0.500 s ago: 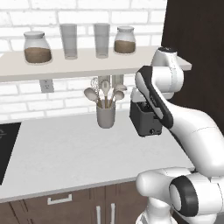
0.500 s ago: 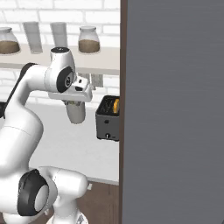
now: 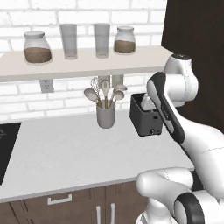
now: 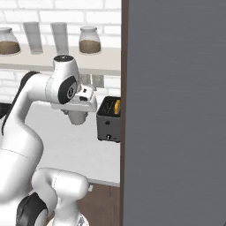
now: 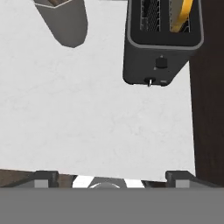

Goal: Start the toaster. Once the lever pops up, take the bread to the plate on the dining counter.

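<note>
**Me:** Although my gripper [image 5: 113,176] stands wide with nothing in it, I've only drawn back toward my base and down.

**Partner:** And the toaster [image 5: 162,65]?

**Me:** Ahead of the jaws, off to their right, well apart, with the bread [image 5: 181,15] in its right-hand slot. Starting it is still to do, I reckon.

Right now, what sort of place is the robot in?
A rendered home kitchen: a boxy dark grey toaster on a white-grey countertop, a grey cup of wooden utensils and a shelf of glass jars.

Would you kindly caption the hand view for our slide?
Open gripper hovering above the counter, facing the toaster.
</note>
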Controlling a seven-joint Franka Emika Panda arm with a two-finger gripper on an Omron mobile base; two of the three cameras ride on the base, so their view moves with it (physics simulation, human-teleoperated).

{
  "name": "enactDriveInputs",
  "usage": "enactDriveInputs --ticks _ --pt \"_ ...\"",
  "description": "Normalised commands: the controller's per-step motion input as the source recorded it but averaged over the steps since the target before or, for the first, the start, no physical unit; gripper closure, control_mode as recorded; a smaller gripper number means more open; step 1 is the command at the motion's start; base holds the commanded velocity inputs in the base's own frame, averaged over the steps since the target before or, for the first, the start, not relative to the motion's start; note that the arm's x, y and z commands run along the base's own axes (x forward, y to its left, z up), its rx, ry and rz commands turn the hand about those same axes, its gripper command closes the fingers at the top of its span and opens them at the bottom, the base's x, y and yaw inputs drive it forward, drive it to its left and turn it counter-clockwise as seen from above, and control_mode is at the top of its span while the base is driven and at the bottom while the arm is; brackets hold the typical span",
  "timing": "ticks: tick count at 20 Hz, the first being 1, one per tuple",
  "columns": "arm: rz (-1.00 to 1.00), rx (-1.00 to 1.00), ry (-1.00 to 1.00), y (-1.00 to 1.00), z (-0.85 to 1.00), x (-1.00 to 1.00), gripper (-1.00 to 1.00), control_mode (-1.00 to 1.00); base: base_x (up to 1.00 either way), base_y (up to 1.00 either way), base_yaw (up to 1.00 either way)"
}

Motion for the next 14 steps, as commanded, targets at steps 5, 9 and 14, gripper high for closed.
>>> enactDriveInputs --ticks 5,9,14 --pt "0.02 -0.03 -0.1 -0.34 -0.33 -0.18 -1.0 -1.0 0.0 0.0 0.0" --pt "0.0 -0.06 0.0 -0.17 -0.29 0.26 -1.0 -1.0 0.0 0.0 0.0" --pt "0.0 0.0 0.0 -0.18 -0.02 0.61 1.0 -1.0 0.0 0.0 0.0"
